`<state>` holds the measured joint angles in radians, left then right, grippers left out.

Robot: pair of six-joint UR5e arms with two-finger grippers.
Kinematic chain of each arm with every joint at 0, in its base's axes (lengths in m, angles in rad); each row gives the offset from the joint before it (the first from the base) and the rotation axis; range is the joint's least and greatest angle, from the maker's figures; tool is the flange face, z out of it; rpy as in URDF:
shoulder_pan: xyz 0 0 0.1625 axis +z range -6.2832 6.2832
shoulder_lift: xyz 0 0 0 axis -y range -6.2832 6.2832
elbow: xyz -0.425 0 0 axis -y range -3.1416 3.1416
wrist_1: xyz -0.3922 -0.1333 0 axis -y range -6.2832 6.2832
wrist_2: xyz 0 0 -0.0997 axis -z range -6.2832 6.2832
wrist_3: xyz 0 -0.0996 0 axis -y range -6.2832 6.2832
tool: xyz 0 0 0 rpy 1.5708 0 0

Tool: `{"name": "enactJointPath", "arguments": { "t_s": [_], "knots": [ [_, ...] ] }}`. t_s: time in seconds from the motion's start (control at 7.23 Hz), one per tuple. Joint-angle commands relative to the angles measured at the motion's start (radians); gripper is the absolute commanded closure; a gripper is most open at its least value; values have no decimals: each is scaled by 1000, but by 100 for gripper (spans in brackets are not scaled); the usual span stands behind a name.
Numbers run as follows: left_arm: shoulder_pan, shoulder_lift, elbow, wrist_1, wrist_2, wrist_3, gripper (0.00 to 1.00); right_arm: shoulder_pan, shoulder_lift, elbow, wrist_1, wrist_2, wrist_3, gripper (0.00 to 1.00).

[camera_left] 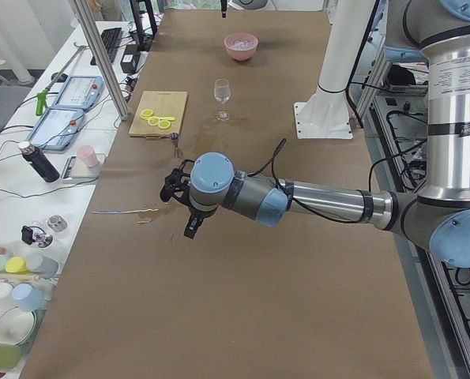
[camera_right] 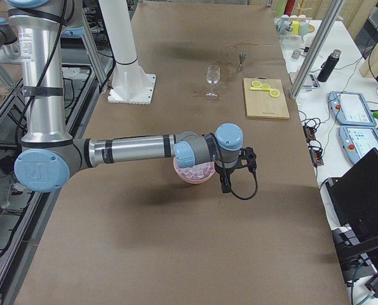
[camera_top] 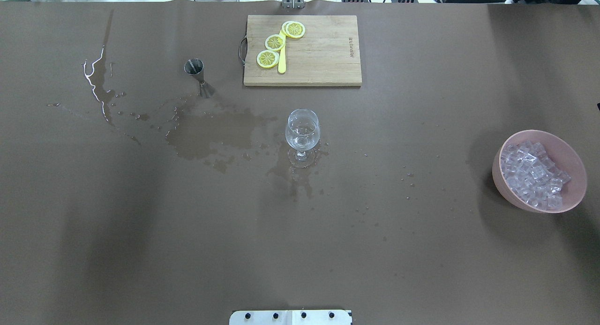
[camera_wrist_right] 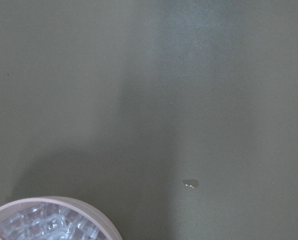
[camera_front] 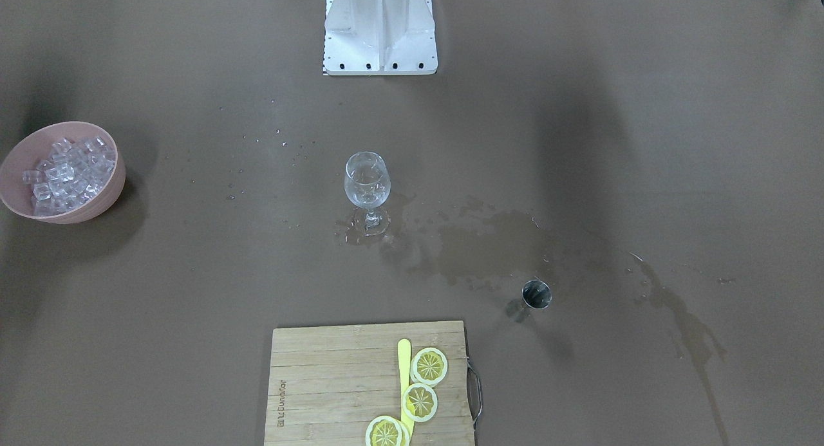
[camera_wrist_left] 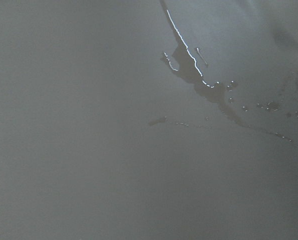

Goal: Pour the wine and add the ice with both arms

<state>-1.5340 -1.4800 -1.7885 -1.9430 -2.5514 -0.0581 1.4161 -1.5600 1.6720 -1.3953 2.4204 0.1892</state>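
Note:
A stemmed wine glass [camera_front: 367,182] [camera_top: 302,130] stands upright mid-table in a wet patch, with what looks like a little clear wine at its bottom. A steel jigger [camera_front: 536,294] [camera_top: 194,67] stands apart from it, toward my left. The ice [camera_top: 534,175] [camera_front: 64,172] fills a pink bowl [camera_top: 576,184] [camera_wrist_right: 63,202] at my right. My left gripper [camera_left: 174,189] hovers over the spill streak, and my right gripper [camera_right: 247,159] hangs beside the bowl. Both show only in the side views, so I cannot tell if they are open or shut.
Water puddles [camera_top: 211,132] spread between jigger and glass, and a thin streak [camera_top: 98,86] [camera_wrist_left: 194,75] runs further left. A wooden cutting board [camera_top: 323,53] with lemon slices [camera_top: 274,42] and a yellow knife lies at the far edge. The white stand [camera_front: 380,27] rises at the robot's base.

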Motion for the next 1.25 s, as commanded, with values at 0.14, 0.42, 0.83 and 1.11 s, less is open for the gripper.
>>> {"name": "enactJointPath", "arguments": {
  "t_s": [0.14,0.42,0.83,1.11],
  "knots": [
    [203,-66,14,-310,183,-262,2,-29,0,-6,74,6,13,0],
    [346,-94,59,-515,398,-371,2,-40,-3,-11,91,6,16,0],
    [487,-168,257,-949,583,-493,2,-43,-3,-12,91,6,18,0],
    [642,-294,351,-1013,803,-517,2,-49,-3,-14,91,6,18,0]
  ]
}}
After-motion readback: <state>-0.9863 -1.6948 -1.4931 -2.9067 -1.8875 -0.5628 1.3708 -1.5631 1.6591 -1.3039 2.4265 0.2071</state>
